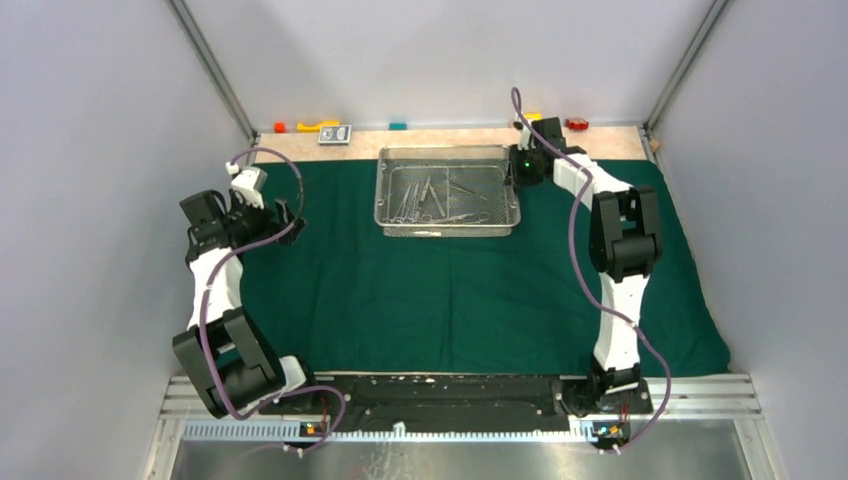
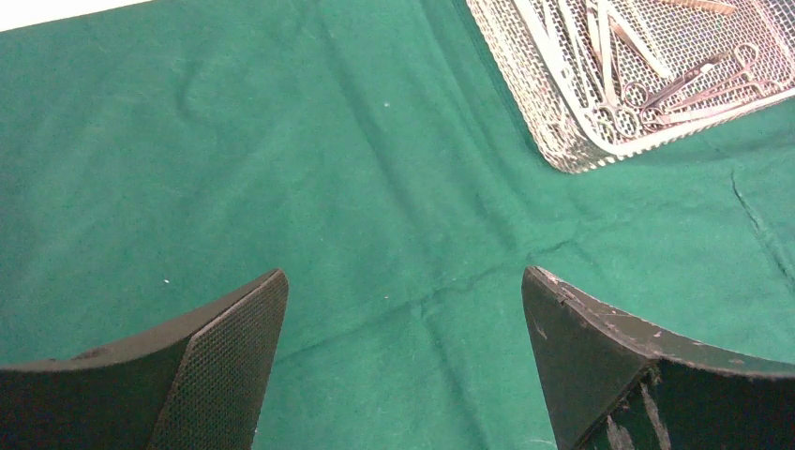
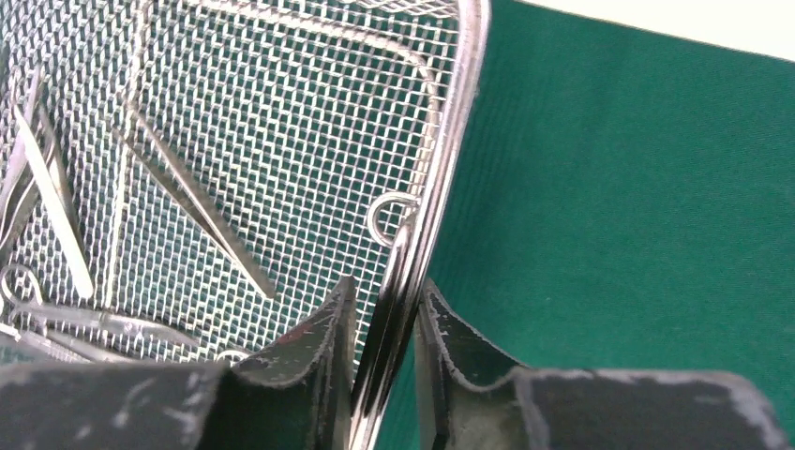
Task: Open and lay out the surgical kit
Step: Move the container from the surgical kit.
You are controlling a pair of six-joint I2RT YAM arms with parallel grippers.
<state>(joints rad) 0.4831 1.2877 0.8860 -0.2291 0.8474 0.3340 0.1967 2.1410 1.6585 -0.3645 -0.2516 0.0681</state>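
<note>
The dark green cloth [image 1: 450,300] lies spread flat over the table. The silver wire-mesh tray [image 1: 380,190] stands on its far middle part and holds several steel instruments [image 1: 430,200]. My right gripper [image 1: 520,165] is at the tray's right end. In the right wrist view it [image 3: 386,281] is shut on the tray's rim [image 3: 441,206], one finger inside and one outside, with tweezers [image 3: 197,206] lying in the mesh. My left gripper [image 1: 285,220] hovers over the cloth's left part. In the left wrist view it [image 2: 404,274] is open and empty above the cloth [image 2: 281,141], with the tray's corner [image 2: 562,155] at upper right.
Small coloured blocks, red [image 1: 279,127], yellow [image 1: 317,126], teal [image 1: 398,126] and red [image 1: 576,124], and a small grey device [image 1: 335,134] sit along the bare back strip of table. Grey enclosure walls close in both sides and the back.
</note>
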